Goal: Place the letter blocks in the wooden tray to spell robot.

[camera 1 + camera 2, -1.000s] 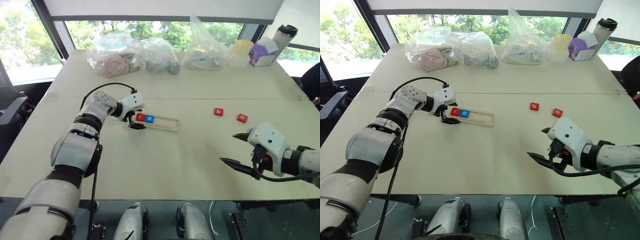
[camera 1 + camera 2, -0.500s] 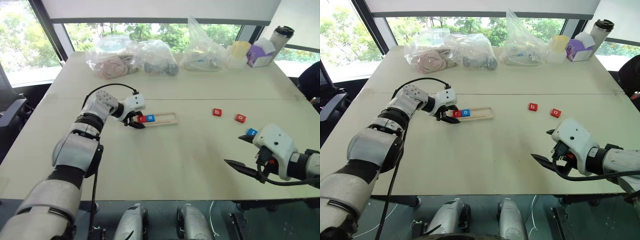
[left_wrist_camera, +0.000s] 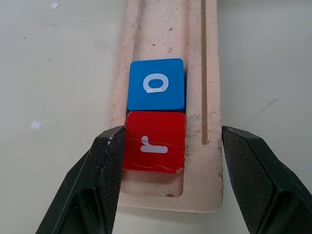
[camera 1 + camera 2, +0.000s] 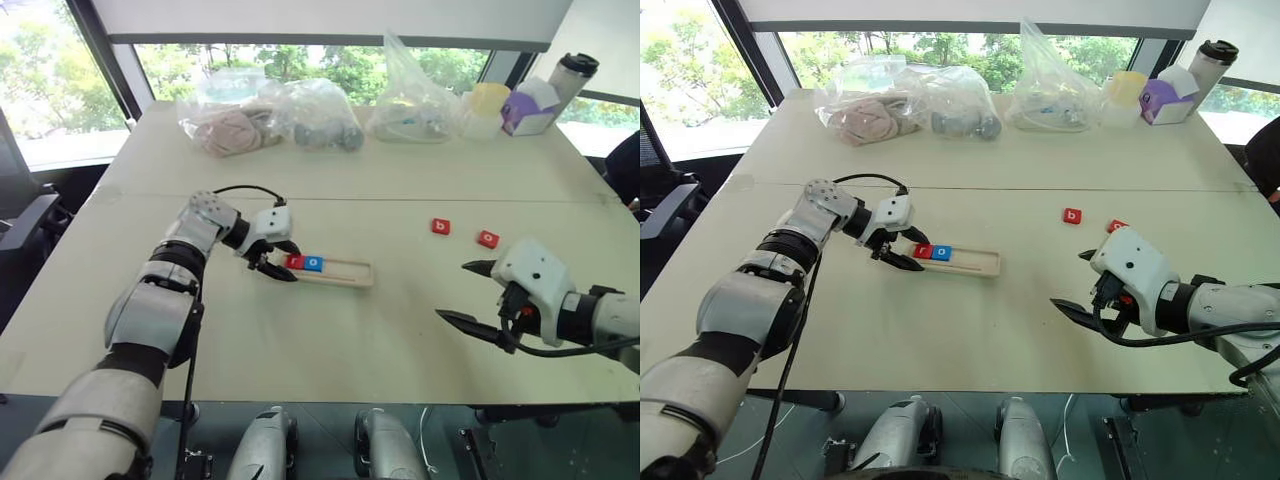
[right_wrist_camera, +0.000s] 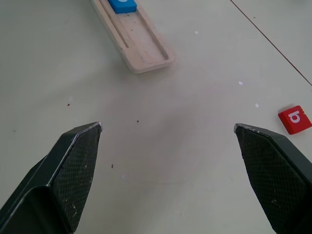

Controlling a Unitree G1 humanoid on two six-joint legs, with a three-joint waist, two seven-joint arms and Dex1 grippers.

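Squaring the wooden tray [image 3: 168, 29] looked like my step in hand: left gripper [image 3: 168, 146] clamped across its near end, fingers closed on the wood. Red r block [image 3: 155, 148] and blue o block [image 3: 156, 84] sat touching in the groove, the other slots bare. Right gripper [image 5: 168, 134] hung spread wide, holding nothing. Next, I judged, fetch the red b block [image 4: 440, 227], well apart on the table [image 4: 330, 330].

Head stereo pair: high, looking forward and down across the desk [image 4: 330, 330] toward the windows; both eyes share the whole desktop. Left wrist camera: very near, looking along its gripper [image 3: 168, 161] onto the wooden tray [image 3: 210, 73] end. Right wrist camera: farther off, angled low over the desk; tray at upper left of the frame, shared with the other views.
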